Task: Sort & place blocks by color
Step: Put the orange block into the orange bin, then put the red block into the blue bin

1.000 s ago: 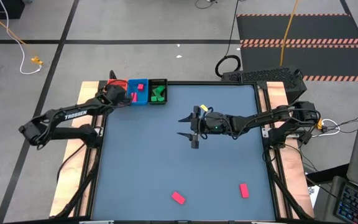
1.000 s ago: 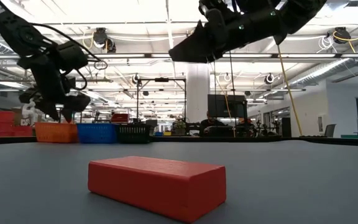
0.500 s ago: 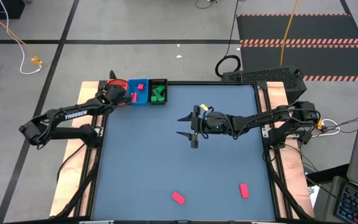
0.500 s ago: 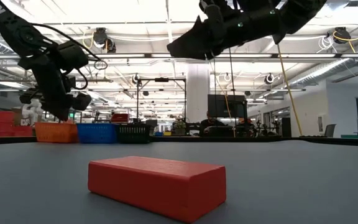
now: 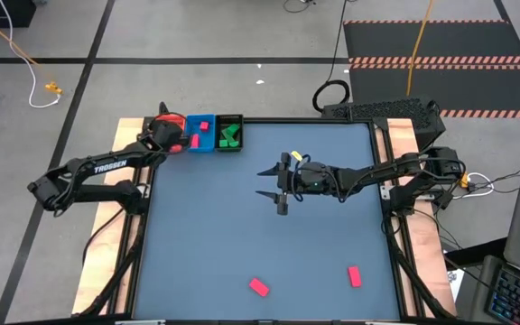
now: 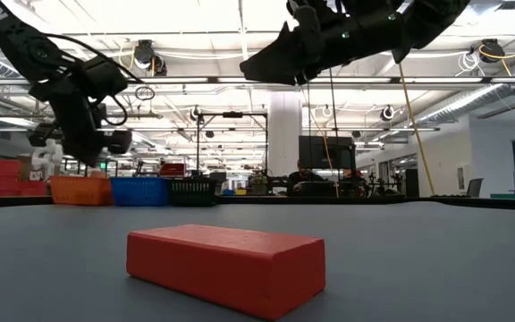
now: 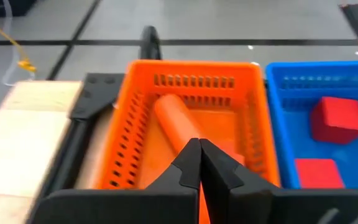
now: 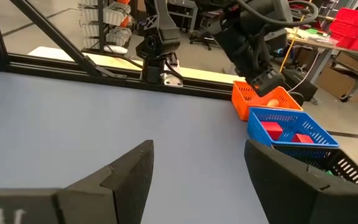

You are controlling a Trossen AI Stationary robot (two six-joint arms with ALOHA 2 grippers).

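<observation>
My left hand [image 7: 199,163] hovers closed over the orange tray [image 7: 188,127], which seems to hold an orange block [image 7: 174,121], while my right hand [image 5: 275,184] waits open mid-desk [image 5: 206,235], pink blocks [image 5: 258,287] nearer front.

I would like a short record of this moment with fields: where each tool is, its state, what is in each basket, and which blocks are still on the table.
left tool: above the orange basket, shut, nothing seen between its fingers
right tool: above the middle of the table, open, empty
orange basket: orange blocks inside
blue basket: two pink-red blocks
black basket: green blocks
still on table: two pink-red blocks near the front edge, and
</observation>
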